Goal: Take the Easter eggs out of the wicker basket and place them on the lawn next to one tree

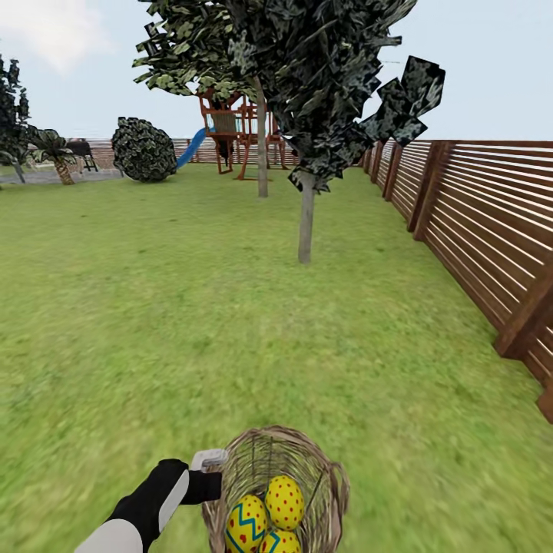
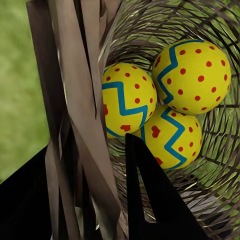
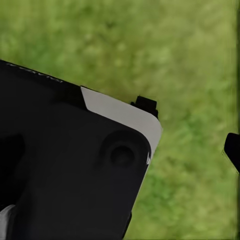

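The wicker basket (image 1: 332,475) is at the bottom centre of the head view, over the lawn (image 1: 192,322). Three yellow Easter eggs with red dots and blue zigzags lie in it: one (image 1: 284,501), a second (image 1: 246,524) and a third (image 1: 280,542). My left gripper (image 1: 212,470) is shut on the basket's left rim. In the left wrist view its fingers straddle the basket wall (image 2: 75,100), one inside and one outside, with the eggs (image 2: 127,97) (image 2: 192,75) (image 2: 170,137) just beyond. A pale-trunked tree (image 1: 306,223) stands ahead on the grass.
A slatted wooden fence (image 1: 476,215) runs along the right. A second tree (image 1: 262,157), a play set (image 1: 230,130) with a blue slide and a round dark bush (image 1: 144,150) stand far back. The right wrist view looks down on grass (image 3: 190,60) and a black-and-white robot part (image 3: 75,165).
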